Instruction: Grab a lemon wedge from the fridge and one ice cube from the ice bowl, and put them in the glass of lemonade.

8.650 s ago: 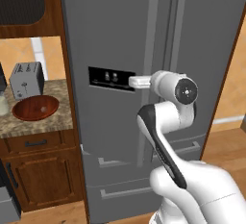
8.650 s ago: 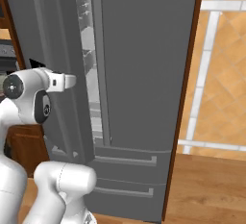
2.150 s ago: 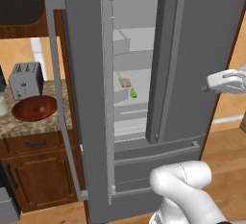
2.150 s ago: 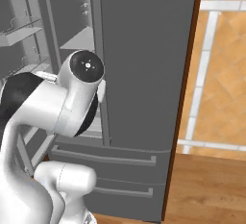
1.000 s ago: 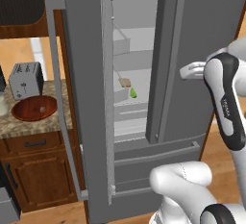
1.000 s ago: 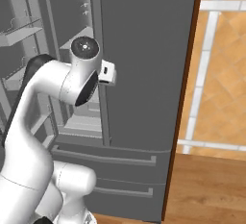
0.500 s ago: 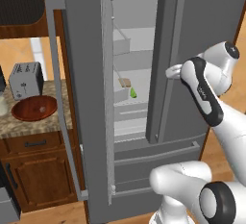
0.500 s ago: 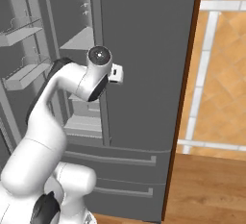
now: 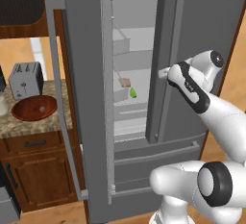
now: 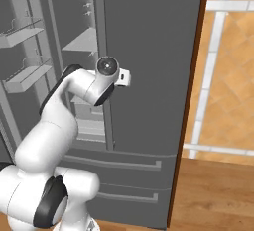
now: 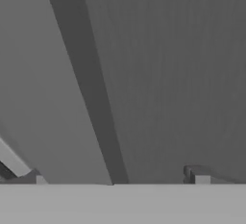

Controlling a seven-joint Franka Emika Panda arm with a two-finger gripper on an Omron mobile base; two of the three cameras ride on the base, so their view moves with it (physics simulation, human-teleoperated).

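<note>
The fridge [image 9: 202, 35] stands with its left door [image 9: 79, 98] swung wide open and its right door shut. On a shelf inside lies the tiny yellow-green lemon wedge [image 9: 132, 93], next to a small tan block [image 9: 125, 82]. My gripper [image 9: 163, 73] is up against the right door's long bar handle [image 9: 169, 50], to the right of the wedge and outside the compartment. In the hand view the gripper [image 11: 120, 179] is open, its fingertips [image 11: 199, 177] wide apart, facing the door and handle [image 11: 91, 88]. The reddish-brown ice bowl [image 9: 34, 107] sits on the counter at left. The glass of lemonade [image 9: 1, 105] is cut off by the left edge.
A silver toaster [image 9: 25, 80] stands behind the bowl on the granite counter [image 9: 29, 126], above wooden cabinets [image 9: 38, 180]. The open door's shelves [image 10: 30, 74] jut out at left. Two fridge drawers [image 9: 153, 155] lie below. A wooden floor and a tiled wall [image 10: 228, 76] lie to the right.
The arm has swung left from the right side toward the fridge, bringing the hand close to the right door's handle. The gripper has stayed open. The fridge and counter things have not moved.
</note>
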